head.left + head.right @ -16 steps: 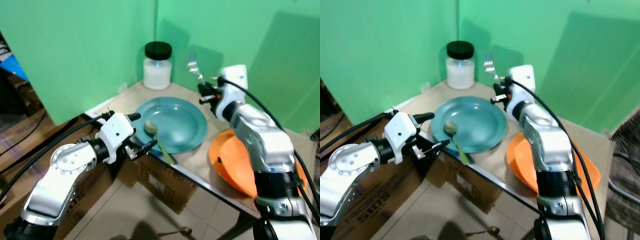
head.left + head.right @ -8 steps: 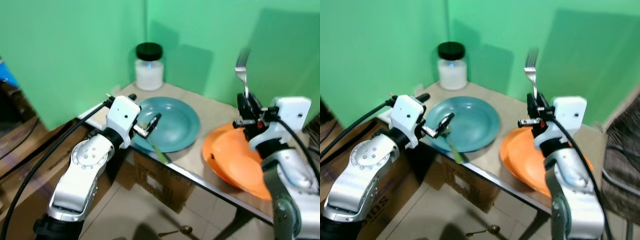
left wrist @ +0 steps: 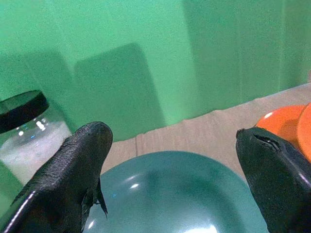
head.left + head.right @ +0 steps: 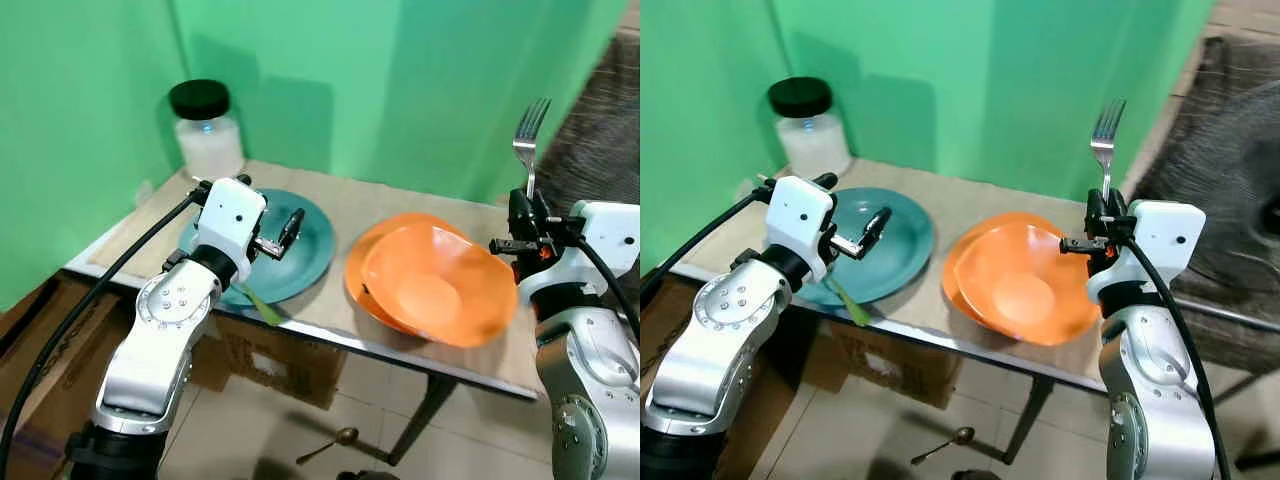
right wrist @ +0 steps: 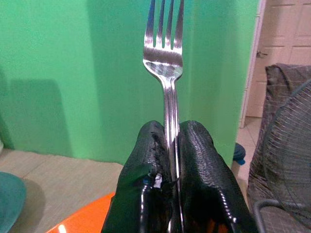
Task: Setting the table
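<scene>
A teal plate (image 4: 305, 250) lies at the table's left, and an orange bowl (image 4: 432, 282) sits on an orange plate (image 4: 360, 285) to its right. My left gripper (image 4: 270, 198) hovers open well above the teal plate (image 3: 175, 194), holding nothing. A green spoon's handle (image 4: 258, 300) sticks out over the front table edge below that arm. My right gripper (image 4: 525, 215) is at the table's right end, beside the orange bowl. It is shut on a silver fork (image 5: 164, 48), which stands upright with its tines up.
A glass jar (image 4: 207, 130) with a black lid and white contents stands at the table's back left corner. Green walls close in behind the table (image 4: 400, 205). A metal spoon (image 4: 330, 445) lies on the tiled floor beneath. A cardboard box (image 4: 270, 365) sits under the table.
The whole view has swung to the right. My left gripper rose from the table's front edge to over the teal plate. My right gripper carried the fork from behind that plate to beyond the orange bowl.
</scene>
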`<state>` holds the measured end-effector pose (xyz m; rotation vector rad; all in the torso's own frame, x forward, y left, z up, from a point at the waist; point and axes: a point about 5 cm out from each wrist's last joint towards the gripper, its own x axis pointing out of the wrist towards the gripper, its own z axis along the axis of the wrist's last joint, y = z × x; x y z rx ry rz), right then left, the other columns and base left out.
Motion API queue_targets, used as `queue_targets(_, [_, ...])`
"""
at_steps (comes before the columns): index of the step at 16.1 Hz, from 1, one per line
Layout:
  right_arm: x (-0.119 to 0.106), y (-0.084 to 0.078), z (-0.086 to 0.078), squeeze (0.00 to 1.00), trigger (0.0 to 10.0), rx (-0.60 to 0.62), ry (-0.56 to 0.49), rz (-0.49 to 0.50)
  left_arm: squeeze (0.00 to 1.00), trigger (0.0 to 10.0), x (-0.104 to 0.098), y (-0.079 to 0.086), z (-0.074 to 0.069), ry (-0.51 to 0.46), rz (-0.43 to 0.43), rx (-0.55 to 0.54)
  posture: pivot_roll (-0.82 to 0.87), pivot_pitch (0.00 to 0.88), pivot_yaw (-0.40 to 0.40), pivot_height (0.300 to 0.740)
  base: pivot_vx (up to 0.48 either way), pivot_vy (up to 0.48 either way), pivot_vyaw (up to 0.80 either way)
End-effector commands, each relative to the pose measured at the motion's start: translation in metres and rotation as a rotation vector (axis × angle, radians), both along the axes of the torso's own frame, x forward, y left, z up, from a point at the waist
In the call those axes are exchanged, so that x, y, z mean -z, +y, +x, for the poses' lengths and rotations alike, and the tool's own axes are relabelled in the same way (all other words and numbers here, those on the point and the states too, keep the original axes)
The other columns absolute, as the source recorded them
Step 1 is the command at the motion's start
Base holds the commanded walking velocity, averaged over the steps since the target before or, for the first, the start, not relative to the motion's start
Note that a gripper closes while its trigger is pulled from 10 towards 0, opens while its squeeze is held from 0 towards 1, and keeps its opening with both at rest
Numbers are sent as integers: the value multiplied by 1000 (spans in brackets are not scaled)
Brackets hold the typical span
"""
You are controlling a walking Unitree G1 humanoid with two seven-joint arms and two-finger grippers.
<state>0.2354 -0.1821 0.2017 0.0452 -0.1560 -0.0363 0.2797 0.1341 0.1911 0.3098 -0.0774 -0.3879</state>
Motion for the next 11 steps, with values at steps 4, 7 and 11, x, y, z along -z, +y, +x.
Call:
queue_targets(4, [-1, 3, -3, 0, 10000, 9, -2, 70, 729, 10000, -5, 3, 1, -14, -19, -29, -39, 0, 2, 740, 0, 0, -800])
queue_targets(7, [2, 3, -3, 0, 10000, 19, 15, 41, 725, 10000, -4, 5, 1, -10, -27, -42, -39, 0, 3, 740, 0, 0, -800])
queue_targets(11, [4, 3, 0, 0, 10000, 37, 31, 5, 714, 10000, -5, 12, 4, -18, -25, -76, -40, 0, -2, 740, 0, 0, -800])
